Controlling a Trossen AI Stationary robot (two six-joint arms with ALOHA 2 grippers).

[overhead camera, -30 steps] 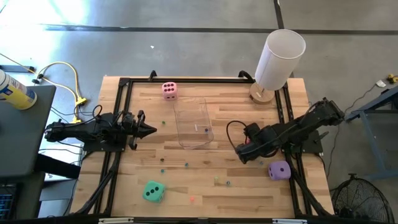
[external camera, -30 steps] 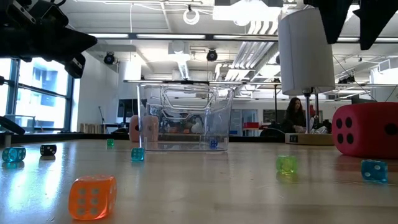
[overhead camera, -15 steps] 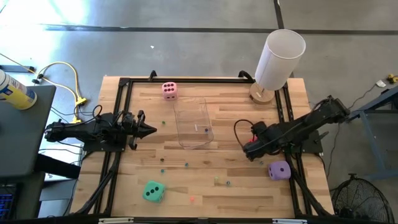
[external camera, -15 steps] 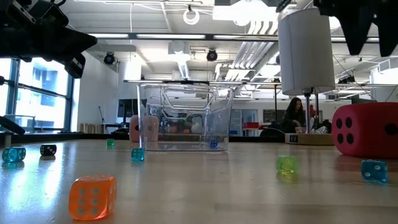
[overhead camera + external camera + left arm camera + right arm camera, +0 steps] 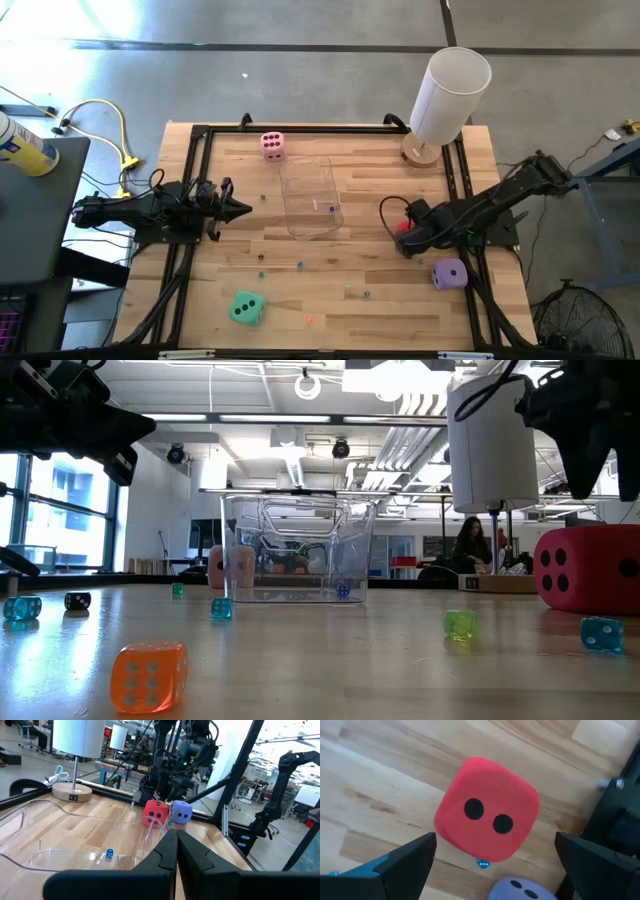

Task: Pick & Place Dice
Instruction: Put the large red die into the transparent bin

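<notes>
Two jaws: right gripper (image 5: 492, 865) wide open over red die (image 5: 487, 816); left gripper (image 5: 238, 209) closed, beside clear bin (image 5: 311, 198).

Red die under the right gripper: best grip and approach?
From above, fingers on two opposite flat side faces of the red die, its two-pip face up. It sits flat; the open right gripper is still above it. Avoid the side nearest the purple die.

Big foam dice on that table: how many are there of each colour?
Pink die: 1
Red die: 1
Purple die: 1
Teal-green die: 1
Total: 4
</notes>
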